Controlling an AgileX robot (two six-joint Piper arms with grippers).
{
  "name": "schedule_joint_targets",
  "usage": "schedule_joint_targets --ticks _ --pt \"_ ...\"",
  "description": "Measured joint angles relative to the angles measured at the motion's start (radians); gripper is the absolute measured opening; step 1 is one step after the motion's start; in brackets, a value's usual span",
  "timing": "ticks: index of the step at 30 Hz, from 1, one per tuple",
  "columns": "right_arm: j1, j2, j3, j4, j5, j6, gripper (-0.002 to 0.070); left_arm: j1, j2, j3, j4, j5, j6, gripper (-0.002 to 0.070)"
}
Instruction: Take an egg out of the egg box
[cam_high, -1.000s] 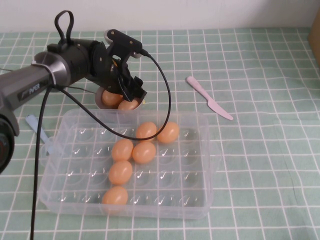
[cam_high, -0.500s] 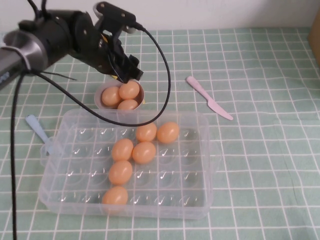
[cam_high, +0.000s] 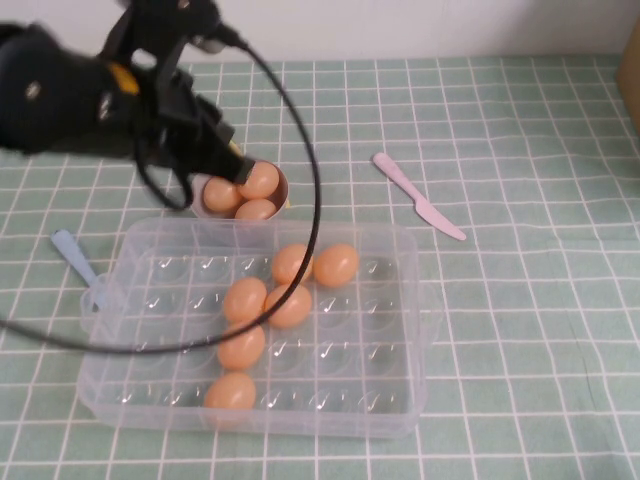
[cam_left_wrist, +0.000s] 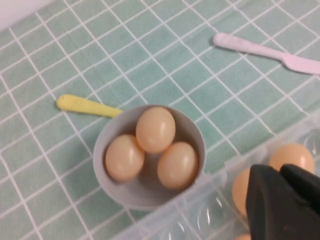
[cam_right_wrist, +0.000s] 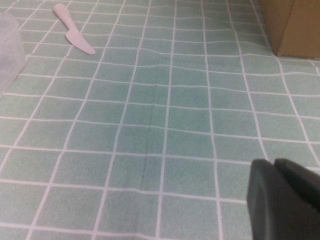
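The clear plastic egg box (cam_high: 400, 330) lies at the front of the table and holds several orange-tan eggs (cam_high: 336, 265). Its rim (cam_left_wrist: 200, 205) shows in the left wrist view with two eggs (cam_left_wrist: 292, 156) behind the fingers. My left gripper (cam_high: 222, 148) hangs above the table just behind and left of the mauve bowl (cam_high: 200, 205). In its wrist view the left gripper (cam_left_wrist: 280, 172) is shut and empty. The bowl (cam_left_wrist: 112, 187) holds three eggs (cam_left_wrist: 156, 129). My right gripper (cam_right_wrist: 275, 165) is shut and empty over bare tablecloth, out of the high view.
A pink plastic knife (cam_high: 418, 196) lies right of the bowl. A blue spoon (cam_high: 75, 255) lies left of the egg box. A yellow utensil (cam_left_wrist: 87, 106) lies behind the bowl. A cardboard box (cam_right_wrist: 295, 25) stands at the far right.
My left arm has lifted up and swung left, away from the bowl. The three eggs in the bowl now show uncovered. The eggs in the box have not moved.
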Motion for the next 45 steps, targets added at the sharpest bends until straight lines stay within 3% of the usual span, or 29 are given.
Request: schedule_joint_targets --ticks 17,25,38,45 --pt "0.0 0.0 0.0 0.0 0.0 0.0 -0.0017 0.0 -0.595 0.656 -0.08 -0.228 -0.045 -0.0002" --pt "0.0 0.0 0.0 0.0 0.0 0.0 -0.0017 0.0 -0.89 0.84 -0.088 -0.292 -0.048 -0.0003" --pt "0.0 0.0 0.0 0.0 0.0 0.0 -0.0017 0.0 -0.946 0.865 -0.053 -0.361 -0.045 -0.0003" --pt "0.0 0.0 0.0 0.0 0.0 0.0 -0.0017 0.02 -1.012 1.047 -0.022 -0.702 -0.042 -0.0003"
